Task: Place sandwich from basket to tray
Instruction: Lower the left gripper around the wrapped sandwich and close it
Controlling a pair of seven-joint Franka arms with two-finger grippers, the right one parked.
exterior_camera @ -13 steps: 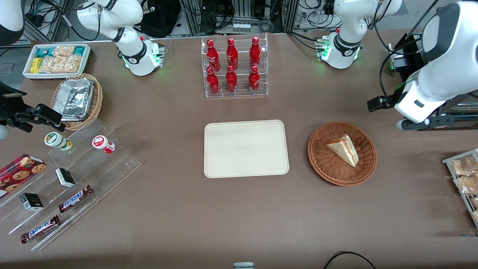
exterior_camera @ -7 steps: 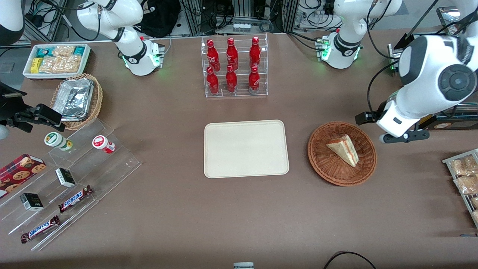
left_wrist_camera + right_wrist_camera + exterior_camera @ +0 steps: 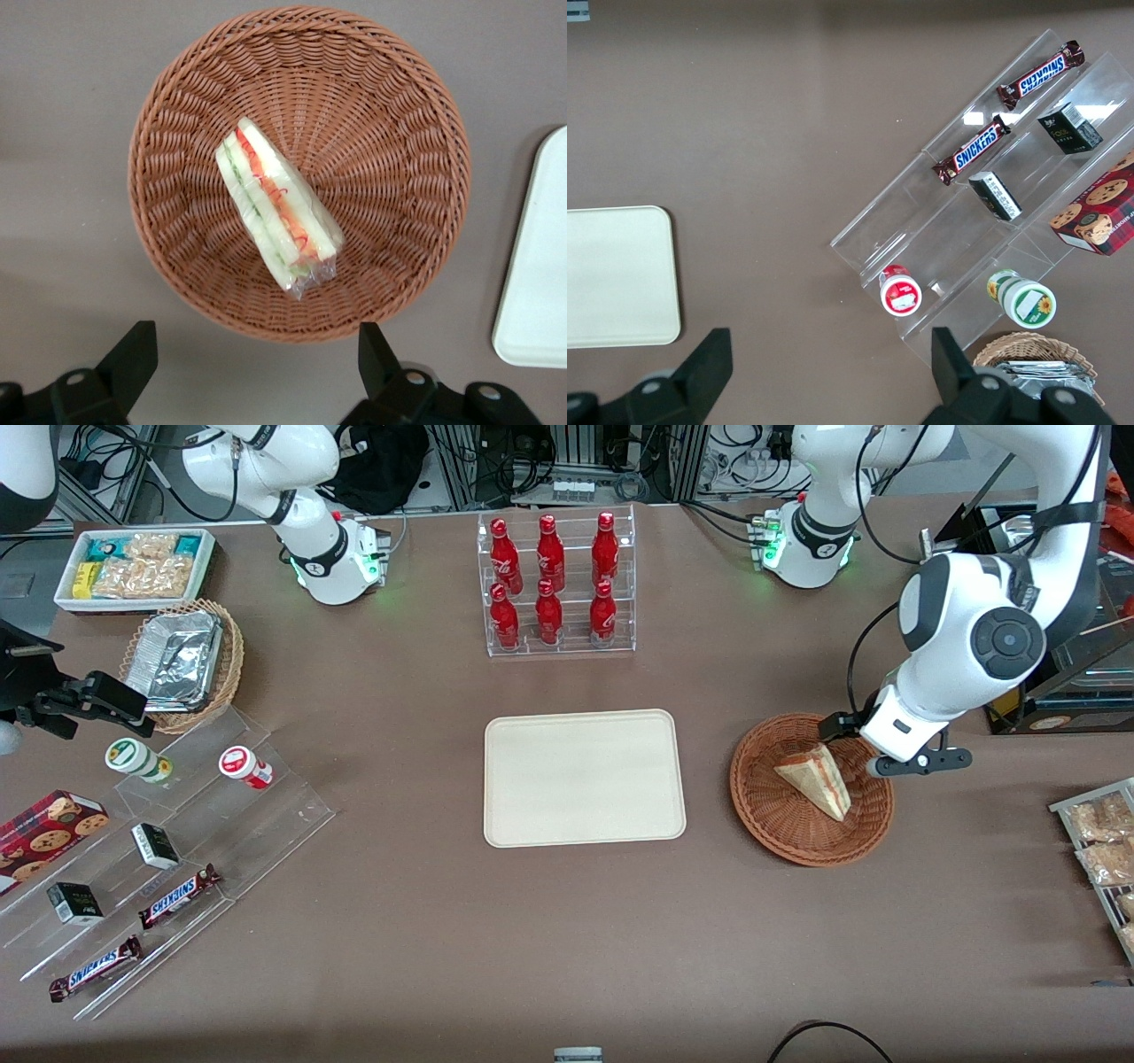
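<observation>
The sandwich [image 3: 815, 779] [image 3: 276, 212], a wrapped pale wedge with red and green filling, lies in the round reddish-brown wicker basket [image 3: 780, 841] [image 3: 399, 133]. The cream tray [image 3: 585, 777] [image 3: 540, 283] [image 3: 616, 274] lies flat beside the basket, toward the parked arm's end, with nothing on it. My left gripper [image 3: 873, 748] [image 3: 252, 363] hangs above the basket's rim on the working arm's side. It is open, with nothing between its fingers [image 3: 133, 354], and stands apart from the sandwich.
A clear rack of red bottles [image 3: 554, 584] stands farther from the front camera than the tray. A stepped acrylic display of snacks [image 3: 177, 850], a tan basket of foil containers [image 3: 182, 660] and a white snack box [image 3: 133, 567] sit toward the parked arm's end. A rack of packets [image 3: 1103, 850] lies at the working arm's end.
The left arm has swung in from the working arm's end of the table and lowered, bringing its gripper over the basket's rim. The sandwich, basket and tray have not moved.
</observation>
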